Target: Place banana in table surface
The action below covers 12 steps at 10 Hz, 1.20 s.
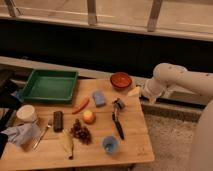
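Observation:
The banana (pixel 67 143) lies flat on the light wooden table surface (pixel 135 135) near the front edge, left of the middle, with its dark stem tip toward the front. It is next to a bunch of dark grapes (pixel 81 132). My gripper (pixel 134 92) is at the end of the white arm (pixel 175 80). It hovers at the table's right rear edge, just right of a red bowl (pixel 120 80) and far from the banana. Nothing shows in the gripper.
A green tray (pixel 50 86) stands at the back left. Also on the table are a blue sponge (pixel 98 98), a carrot (pixel 80 105), a round yellow-orange fruit (pixel 88 116), a black-handled tool (pixel 117 120), a blue cup (pixel 110 145), a dark block (pixel 58 121), a white cup (pixel 26 113) and a cloth (pixel 20 134).

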{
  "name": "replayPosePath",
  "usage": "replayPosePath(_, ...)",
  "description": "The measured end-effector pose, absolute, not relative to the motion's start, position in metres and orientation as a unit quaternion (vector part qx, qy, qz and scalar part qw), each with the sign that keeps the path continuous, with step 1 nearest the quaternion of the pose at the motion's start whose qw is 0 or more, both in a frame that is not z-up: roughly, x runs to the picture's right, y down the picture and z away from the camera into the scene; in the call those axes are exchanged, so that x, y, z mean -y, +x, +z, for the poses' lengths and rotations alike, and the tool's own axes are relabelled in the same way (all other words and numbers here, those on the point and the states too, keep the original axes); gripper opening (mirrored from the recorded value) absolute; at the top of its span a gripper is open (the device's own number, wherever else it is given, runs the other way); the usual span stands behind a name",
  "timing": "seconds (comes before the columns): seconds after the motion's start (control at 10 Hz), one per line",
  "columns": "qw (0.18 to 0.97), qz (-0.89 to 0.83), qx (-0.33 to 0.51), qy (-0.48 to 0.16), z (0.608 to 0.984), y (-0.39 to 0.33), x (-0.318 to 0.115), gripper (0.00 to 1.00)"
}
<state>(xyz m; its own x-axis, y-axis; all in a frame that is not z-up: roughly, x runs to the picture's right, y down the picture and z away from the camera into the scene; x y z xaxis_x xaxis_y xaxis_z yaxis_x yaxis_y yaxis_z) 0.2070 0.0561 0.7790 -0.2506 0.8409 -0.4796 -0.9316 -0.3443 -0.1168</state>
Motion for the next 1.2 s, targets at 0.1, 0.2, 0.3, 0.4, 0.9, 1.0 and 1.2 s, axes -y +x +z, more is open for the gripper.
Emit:
replayPosePath(0.1, 0.564, 0.785, -0.096, -0.237, 0.779, 0.207, -0.056, 0.8)
replayPosePath(0.2, 0.565, 0.785, -0.096, -0.237, 0.779, 0.207, -0.056, 0.8)
replayPosePath(0.3, 0.565, 0.784, -0.096, -0.237, 0.779, 0.207, -0.056, 0.8)
replayPosePath(0.4, 0.57, 0.781, -0.095, -0.238, 0.779, 0.205, -0.057, 0.8)
replayPosePath(0.9, 0.661, 0.692, -0.066, -0.284, 0.754, 0.101, -0.087, 0.8)
replayPosePath(1.0, 0.678, 0.672, -0.059, -0.292, 0.747, 0.077, -0.094, 0.8)
replayPosePath(1.2, 0.719, 0.617, -0.036, -0.32, 0.729, 0.006, -0.11, 0.8)
